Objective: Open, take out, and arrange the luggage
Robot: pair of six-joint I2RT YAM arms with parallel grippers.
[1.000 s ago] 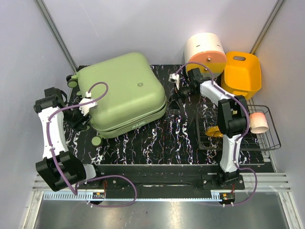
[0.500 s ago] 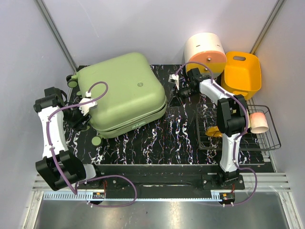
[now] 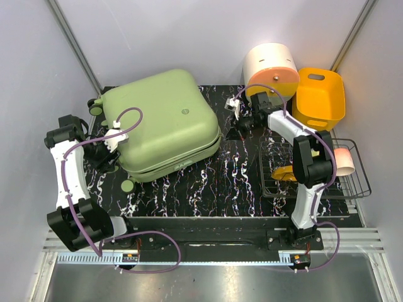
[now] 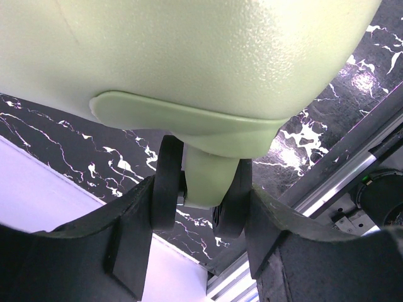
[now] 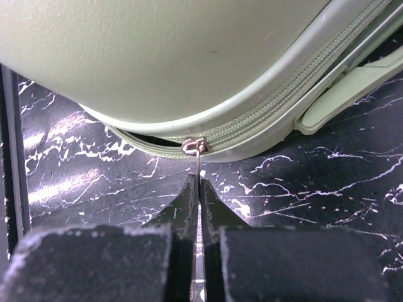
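The luggage, a pale green hard-shell suitcase, lies flat on the left half of the black marbled table. At its left side, my left gripper is shut on a pale green lug of the luggage; both fingers press against it under a green flange. My right gripper is at the suitcase's right edge. In the right wrist view it is shut on the thin metal zip pull hanging from the slider. A short dark gap shows in the zip seam left of the slider.
A cream-and-orange cylindrical box stands at the back right, beside an orange plastic bin. A black wire basket at the right holds a pink-and-white roll and something yellow. Grey walls close in on both sides.
My right gripper has gone from open to shut on the zip pull, and its wrist has drawn slightly rightward. The left arm and the luggage have not moved.
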